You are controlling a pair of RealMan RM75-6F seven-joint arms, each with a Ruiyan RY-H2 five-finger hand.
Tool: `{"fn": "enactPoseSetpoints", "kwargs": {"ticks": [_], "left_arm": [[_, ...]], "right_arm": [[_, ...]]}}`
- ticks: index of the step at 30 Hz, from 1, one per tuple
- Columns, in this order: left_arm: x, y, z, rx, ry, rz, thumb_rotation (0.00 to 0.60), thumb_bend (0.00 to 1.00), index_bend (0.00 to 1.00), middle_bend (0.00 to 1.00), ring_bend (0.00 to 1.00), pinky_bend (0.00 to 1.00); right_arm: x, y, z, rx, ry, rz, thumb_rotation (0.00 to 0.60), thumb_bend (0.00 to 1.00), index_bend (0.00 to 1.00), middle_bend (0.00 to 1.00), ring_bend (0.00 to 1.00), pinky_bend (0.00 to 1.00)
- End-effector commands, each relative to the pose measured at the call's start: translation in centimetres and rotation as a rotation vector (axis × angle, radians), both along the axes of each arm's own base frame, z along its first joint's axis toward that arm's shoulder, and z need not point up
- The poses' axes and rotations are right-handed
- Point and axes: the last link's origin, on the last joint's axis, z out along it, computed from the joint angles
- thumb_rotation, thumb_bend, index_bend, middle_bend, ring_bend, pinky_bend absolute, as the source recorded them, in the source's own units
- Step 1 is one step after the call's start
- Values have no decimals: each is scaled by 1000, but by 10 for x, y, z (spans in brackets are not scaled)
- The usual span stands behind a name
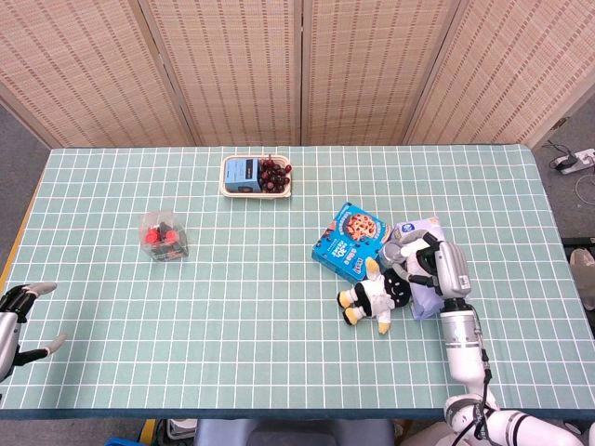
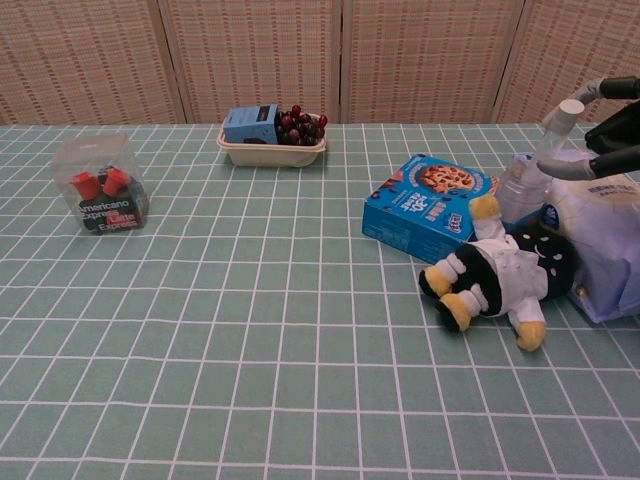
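Note:
My right hand (image 1: 430, 265) hovers with its fingers spread over a pale lavender bag (image 1: 417, 227) and a clear bottle (image 1: 394, 252). It holds nothing. In the chest view its fingers (image 2: 590, 166) reach in from the right edge on either side of the white-capped bottle (image 2: 524, 180), close to the cap. A black-and-white plush toy (image 1: 376, 295) lies just left of the hand, against the bag (image 2: 610, 245). A blue cookie box (image 1: 350, 240) lies behind the plush (image 2: 498, 277). My left hand (image 1: 16, 319) is at the table's left edge, with fingers apart and nothing in it.
A cream tray (image 1: 226, 189) at the back centre holds a small blue box and dark grapes. A clear cube box (image 1: 163, 235) with red capsules stands at the left. Woven screens close off the far side. The box (image 2: 100, 193) and tray (image 2: 270, 153) also show in the chest view.

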Motion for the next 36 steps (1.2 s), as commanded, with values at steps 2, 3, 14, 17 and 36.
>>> {"fn": "enactPoseSetpoints", "kwargs": {"ticks": [2, 3, 14, 17, 36], "left_arm": [[0, 0, 1, 1, -1, 0, 600, 169, 289, 260, 196, 473], [0, 0, 1, 2, -2, 0, 600, 169, 289, 260, 196, 473], [0, 0, 1, 0, -4, 0, 600, 169, 289, 260, 196, 473], [0, 0, 1, -2, -3, 1, 600, 169, 289, 260, 196, 473], [0, 0, 0, -5, 1, 4, 600, 169, 289, 260, 196, 473]], "right_arm": [[1, 0, -1, 1, 3, 4, 600, 141, 445, 1000, 1000, 1000], [2, 0, -2, 0, 4, 4, 600, 157, 451, 1000, 1000, 1000], [0, -1, -1, -9, 12, -5, 600, 289, 587, 1000, 1000, 1000], [-1, 0, 0, -16, 13, -5, 600, 300, 603, 1000, 1000, 1000], [10, 9, 35, -87, -1, 44, 600, 305, 634, 1000, 1000, 1000]]}}
